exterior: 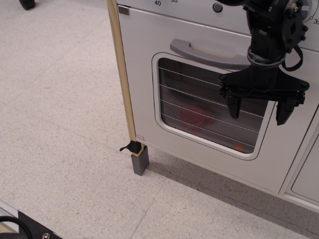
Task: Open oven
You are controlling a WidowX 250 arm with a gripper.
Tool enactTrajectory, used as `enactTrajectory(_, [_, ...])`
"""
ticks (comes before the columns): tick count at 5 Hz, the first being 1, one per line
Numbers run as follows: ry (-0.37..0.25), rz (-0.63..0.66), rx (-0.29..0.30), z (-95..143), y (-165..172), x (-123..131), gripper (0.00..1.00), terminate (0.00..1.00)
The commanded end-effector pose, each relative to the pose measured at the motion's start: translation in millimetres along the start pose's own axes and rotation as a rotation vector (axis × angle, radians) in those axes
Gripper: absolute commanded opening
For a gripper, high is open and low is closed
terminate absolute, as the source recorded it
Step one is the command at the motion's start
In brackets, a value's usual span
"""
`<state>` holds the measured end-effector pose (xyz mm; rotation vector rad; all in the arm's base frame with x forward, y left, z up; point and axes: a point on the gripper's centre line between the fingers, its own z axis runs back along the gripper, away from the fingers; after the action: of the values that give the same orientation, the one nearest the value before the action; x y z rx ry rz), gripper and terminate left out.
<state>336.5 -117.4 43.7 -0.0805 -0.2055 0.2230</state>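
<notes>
The white toy oven [144, 94] fills the right half of the view. Its door is closed, with a grey bar handle [209, 52] across the top and a rounded window [199, 112] with wire lines over a dark interior. Something reddish shows dimly behind the glass. My black gripper [258, 108] hangs in front of the window's right side, below and right of the handle. Its two fingers [233, 105] point down and stand wide apart, holding nothing.
A wooden side panel [122, 74] edges the oven on the left, ending in a grey foot [140, 162] on the speckled floor [60, 124]. A control panel with a dial [217, 7] sits above the door. A panelled cabinet door [306, 169] stands at right.
</notes>
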Motion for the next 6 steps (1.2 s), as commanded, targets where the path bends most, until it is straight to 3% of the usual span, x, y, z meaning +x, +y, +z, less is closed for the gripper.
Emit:
enactTrajectory(1, [0.0, 0.0, 0.0, 0.0, 0.0, 0.0, 1.0, 0.0])
enactTrajectory(3, [-0.052, 0.25, 0.04, 18.1, 51.8, 4.4, 1.0, 0.0])
enactTrajectory(5, [-0.122, 0.7, 0.057, 53.9, 88.5, 36.7, 1.0, 0.0])
enactTrajectory(6, [-0.097, 0.761, 0.014, 78.4, 102.2, 45.7, 1.0, 0.0])
